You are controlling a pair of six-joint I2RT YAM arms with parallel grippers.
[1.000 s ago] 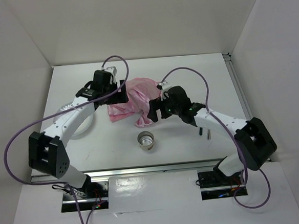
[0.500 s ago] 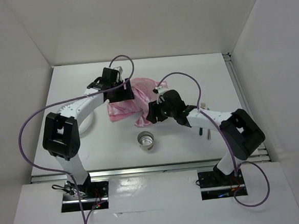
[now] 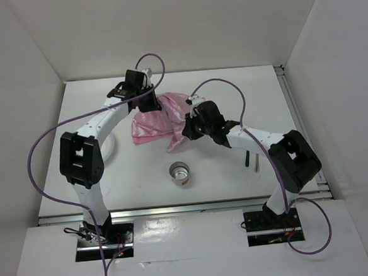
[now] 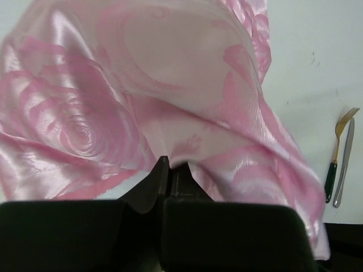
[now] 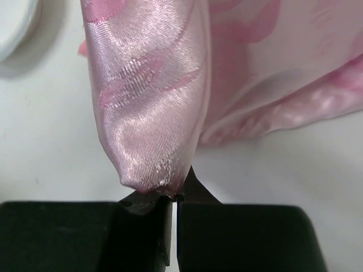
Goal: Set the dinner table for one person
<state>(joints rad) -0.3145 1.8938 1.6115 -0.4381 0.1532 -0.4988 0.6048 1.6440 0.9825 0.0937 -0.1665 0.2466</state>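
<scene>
While the white bench [image 3: 231, 90] spreads beneath both arms, the left gripper [image 3: 149, 105] clamps the pink cloth [image 3: 158, 124] at its eleven o'clock edge, and the right gripper [image 3: 187, 131] pinches a fold at four o'clock; a metal cup [image 3: 179, 173] stands at the cloth's six o'clock.

Cloth [image 3: 153, 125] on dinner table [image 3: 231, 90]; cup [image 3: 179, 173] before it; plate [image 3: 108, 149] left, cutlery [image 3: 257, 165] right.

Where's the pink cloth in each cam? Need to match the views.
Top external: the pink cloth lies mid-table, toward the far side.
Left wrist: the pink cloth fills most of the frame, from top left down to bottom right.
Right wrist: a fold of the pink cloth runs from the top edge to bottom centre, with more at right.
Shared landmark: the white dinner table, bare beside the cloth in all three.
</scene>
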